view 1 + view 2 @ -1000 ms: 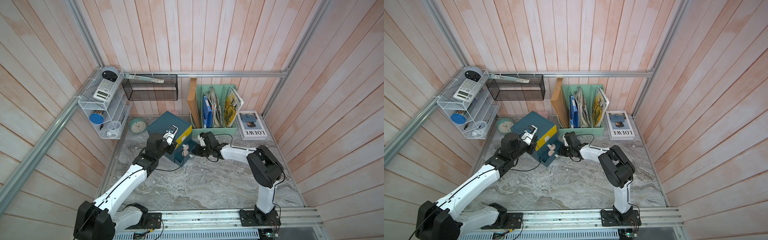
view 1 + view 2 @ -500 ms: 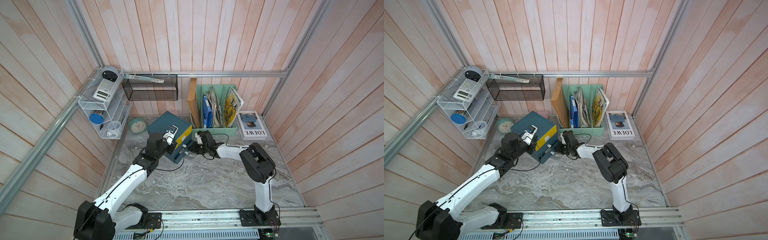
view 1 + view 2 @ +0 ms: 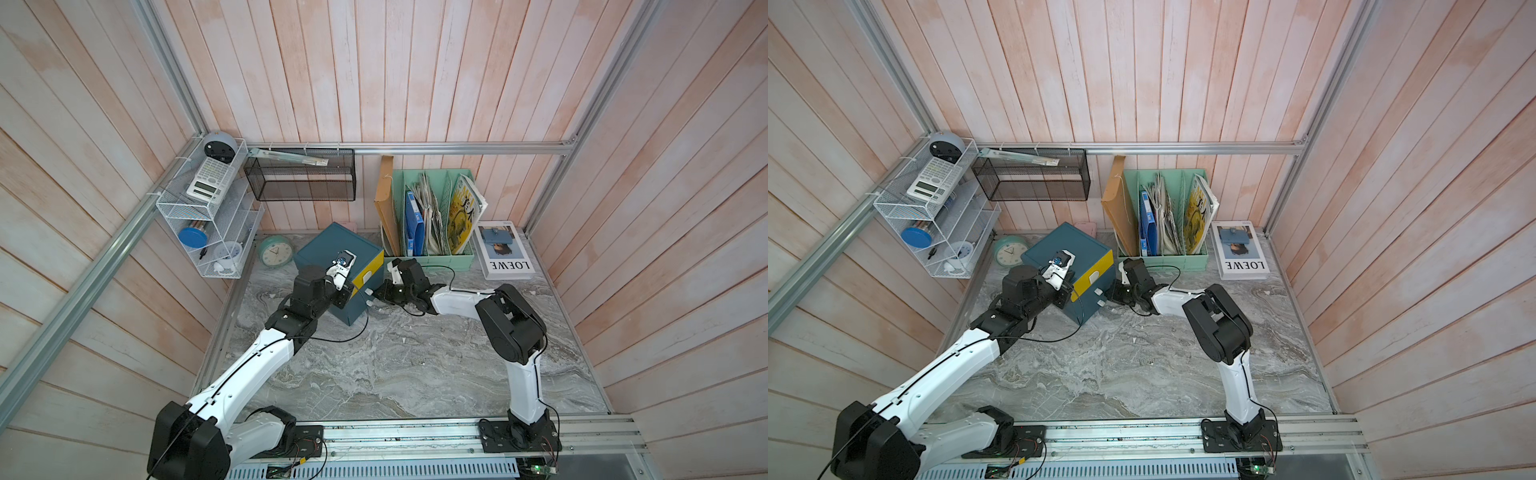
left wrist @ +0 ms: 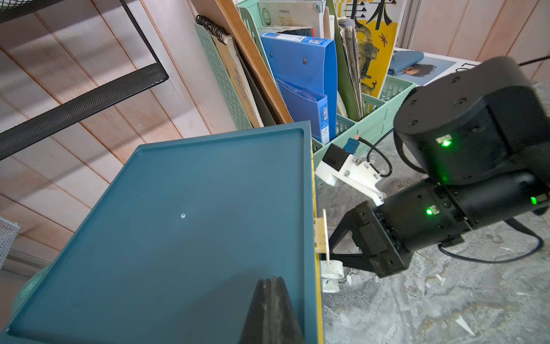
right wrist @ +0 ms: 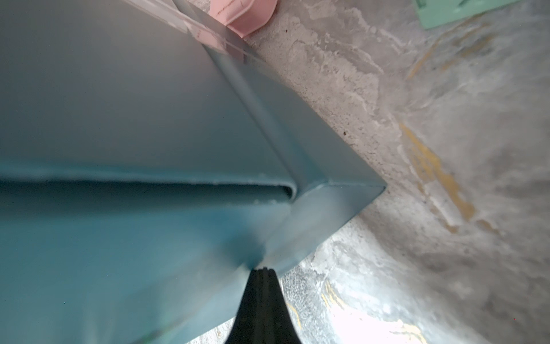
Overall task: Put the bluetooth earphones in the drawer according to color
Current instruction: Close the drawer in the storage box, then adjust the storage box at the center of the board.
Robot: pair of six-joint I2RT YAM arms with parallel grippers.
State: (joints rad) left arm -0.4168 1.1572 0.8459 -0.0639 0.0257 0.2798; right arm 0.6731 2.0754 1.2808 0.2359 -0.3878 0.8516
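Zero bluetooth earphones show on the worktop [image 3: 415, 357] or in either claw. Take them to lie inside the drawer chest [image 3: 332, 245], out of sight. All three fronts appear flush in both top views, and no drawer stands pulled out.

1. Left claw [image 4: 272, 283]: closed and empty. The flat teal top of the chest lies directly beneath and ahead of its tip. The tip appears to rest on that top, near the edge above the yellow front [image 3: 368, 266]. Read this as a bracing hold.

2. Right claw [image 5: 263, 271]: closed and empty. Its tip touches a teal drawer front [image 5: 119, 253] immediately ahead, close to that front's corner. You cannot tell which of the two teal drawers it is. The white tab handles [image 4: 333, 268] sit just beside the tip, not between the fingers.

Step in hand: by the look of it, a drawer is being pressed home, late in the task.

Next move: confirm that the seams are even. Then draw the right claw straight back from the front, clear of the tabs. Lift the left claw off the top last, since the light chest may slide.
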